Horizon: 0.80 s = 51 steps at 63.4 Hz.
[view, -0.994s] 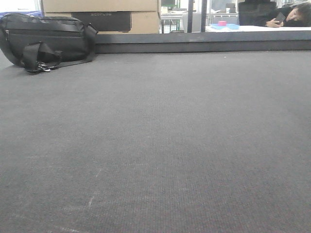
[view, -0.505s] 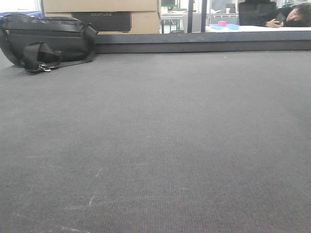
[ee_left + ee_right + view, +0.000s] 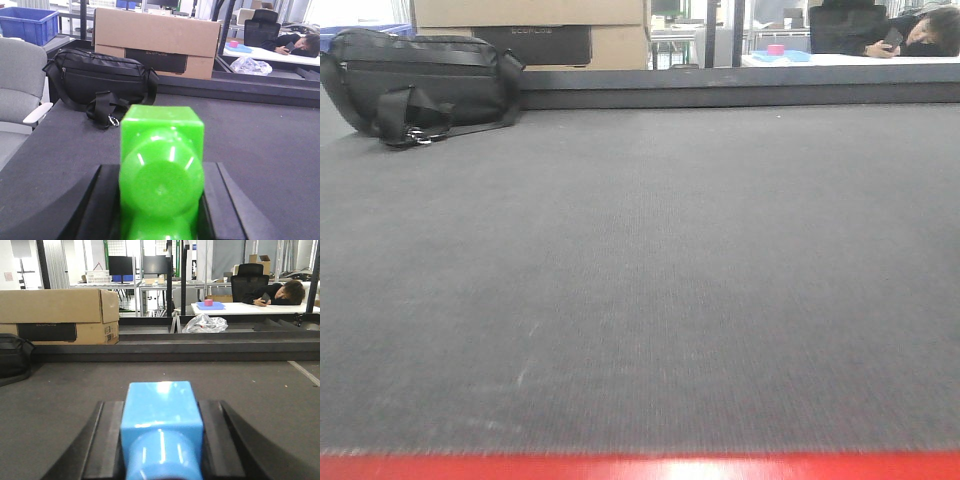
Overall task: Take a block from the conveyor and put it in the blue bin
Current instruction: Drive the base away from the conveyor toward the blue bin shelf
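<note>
My left gripper (image 3: 160, 167) is shut on a glossy green block (image 3: 161, 150) with a round stud facing the camera, held between both black fingers (image 3: 92, 200) above the dark grey conveyor (image 3: 260, 150). My right gripper (image 3: 162, 402) is shut on a light blue block (image 3: 162, 412), also held over the conveyor (image 3: 60, 390). A blue bin (image 3: 27, 25) stands at the far left behind a grey chair in the left wrist view. The front view shows mostly bare belt (image 3: 650, 260); neither gripper shows there.
A black bag (image 3: 420, 80) lies at the belt's far left, also in the left wrist view (image 3: 100, 85). Cardboard boxes (image 3: 155, 40) and a dark rail (image 3: 740, 95) stand behind it. A red band (image 3: 640, 467) runs along the front view's bottom edge. A person (image 3: 277, 292) leans on a far table.
A red band has come into the bottom edge of the front view. The bag and the belt's pale scuffs have shifted slightly up and right in the frame.
</note>
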Tool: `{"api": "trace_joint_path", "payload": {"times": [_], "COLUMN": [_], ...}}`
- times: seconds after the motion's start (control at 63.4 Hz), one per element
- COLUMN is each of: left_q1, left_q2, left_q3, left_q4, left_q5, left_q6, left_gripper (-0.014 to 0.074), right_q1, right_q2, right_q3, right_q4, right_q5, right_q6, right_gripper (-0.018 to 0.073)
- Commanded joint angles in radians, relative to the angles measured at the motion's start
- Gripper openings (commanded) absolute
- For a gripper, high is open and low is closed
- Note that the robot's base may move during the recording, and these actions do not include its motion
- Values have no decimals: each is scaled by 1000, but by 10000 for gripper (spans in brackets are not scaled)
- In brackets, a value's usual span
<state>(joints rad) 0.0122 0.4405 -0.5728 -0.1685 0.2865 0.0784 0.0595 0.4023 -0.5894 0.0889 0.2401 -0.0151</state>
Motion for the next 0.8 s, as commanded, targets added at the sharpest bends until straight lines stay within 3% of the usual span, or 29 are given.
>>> {"api": "trace_joint_path", "payload": {"times": [0.0, 0.789], "left_q1": [-6, -6], "left_q2": [-6, -59], "left_q3": [1, 1], "left_q4": [1, 1], "left_q5": [-22, -21], "left_q6": [-2, -2], "left_gripper": [-111, -111], "right_q1": [-5, -5], "right_q2": [-6, -6], "right_q3": [1, 1], "right_q4": [0, 0], "right_q5": [-17, -17], "right_q6": [-3, -3], "right_gripper": [-162, -162]}}
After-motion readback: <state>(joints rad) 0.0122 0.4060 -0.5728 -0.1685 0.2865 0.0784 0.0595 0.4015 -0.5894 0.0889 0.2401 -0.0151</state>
